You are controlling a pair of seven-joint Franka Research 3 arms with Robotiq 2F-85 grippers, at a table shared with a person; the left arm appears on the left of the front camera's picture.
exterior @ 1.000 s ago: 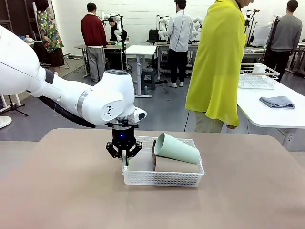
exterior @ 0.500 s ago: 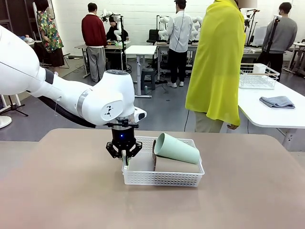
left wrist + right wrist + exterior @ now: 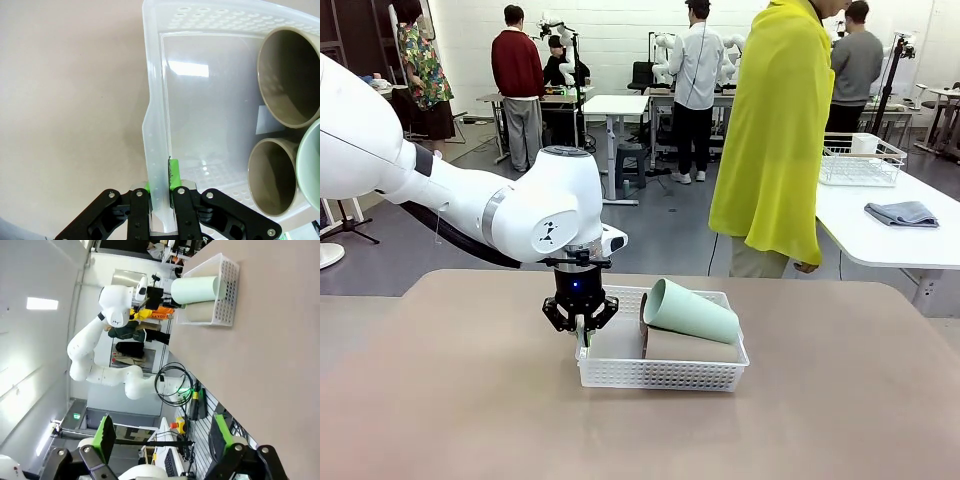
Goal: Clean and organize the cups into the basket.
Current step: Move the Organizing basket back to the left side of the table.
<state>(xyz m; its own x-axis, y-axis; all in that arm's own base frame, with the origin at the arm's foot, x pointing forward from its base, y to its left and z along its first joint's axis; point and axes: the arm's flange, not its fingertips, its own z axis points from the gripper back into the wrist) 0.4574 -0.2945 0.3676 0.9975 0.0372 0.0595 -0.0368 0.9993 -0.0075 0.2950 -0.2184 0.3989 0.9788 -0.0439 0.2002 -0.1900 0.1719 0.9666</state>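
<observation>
The white basket [image 3: 660, 375] rests mid-table with three cups lying in it. A mint green cup [image 3: 690, 310] is stacked across a taupe cup [image 3: 692, 348]. My left gripper [image 3: 582, 338] points straight down, shut on the basket's left wall. In the left wrist view the left gripper [image 3: 160, 181] pinches that wall [image 3: 155, 125] between its green pads [image 3: 173, 172]; two taupe cup mouths [image 3: 290, 80] [image 3: 270, 176] and the mint cup's rim [image 3: 311, 155] sit inside. My right gripper [image 3: 162, 436] stands open, far off the basket [image 3: 226, 287], holding nothing.
A person in a yellow top [image 3: 775, 130] stands at the table's far edge. Bare brown tabletop [image 3: 450, 400] surrounds the basket. A second white table [image 3: 890, 235] with a wire crate [image 3: 860, 160] and a grey cloth [image 3: 902, 213] stands back right.
Nothing on the table has moved, and the left gripper keeps its grip on the basket wall. Only my right gripper and people in the background have shifted.
</observation>
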